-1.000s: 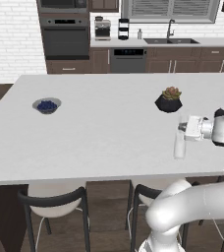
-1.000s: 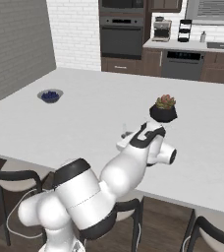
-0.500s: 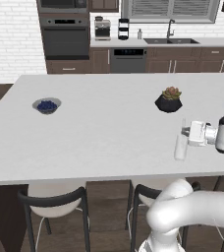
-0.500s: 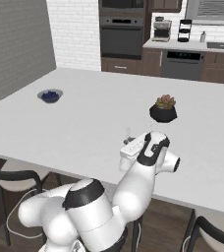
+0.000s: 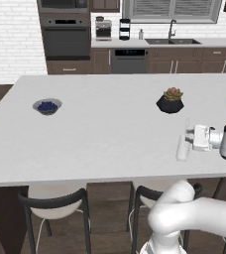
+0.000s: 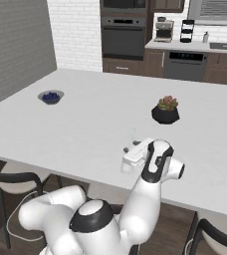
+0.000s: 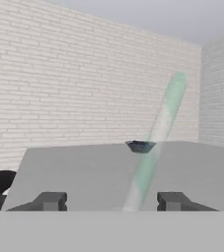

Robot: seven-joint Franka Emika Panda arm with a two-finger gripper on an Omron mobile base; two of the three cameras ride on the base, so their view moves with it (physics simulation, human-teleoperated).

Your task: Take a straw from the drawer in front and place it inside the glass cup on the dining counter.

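Observation:
The glass cup [image 5: 182,148] stands near the front right edge of the white dining counter [image 5: 105,129]. The thin pale straw [image 5: 187,124] rises out of the cup and leans a little. My gripper [image 5: 189,138] lies level just right of the cup's top, pointing left. In the hand view the pale green straw [image 7: 155,142] slants between the two dark fingertips [image 7: 175,201] and touches neither; the gripper [image 7: 112,202] is open. In the right base view the cup [image 6: 127,164] sits under the hand [image 6: 135,152]. The drawer is out of view.
A black plant pot [image 5: 170,103] stands behind the cup. A dark bowl of blue berries [image 5: 47,106] sits far left on the counter. Black-framed stools [image 5: 55,203] are tucked under the near edge. Ovens and a sink line the back wall.
The straw still stands in the cup. The hand has dropped slightly toward the counter's near edge.

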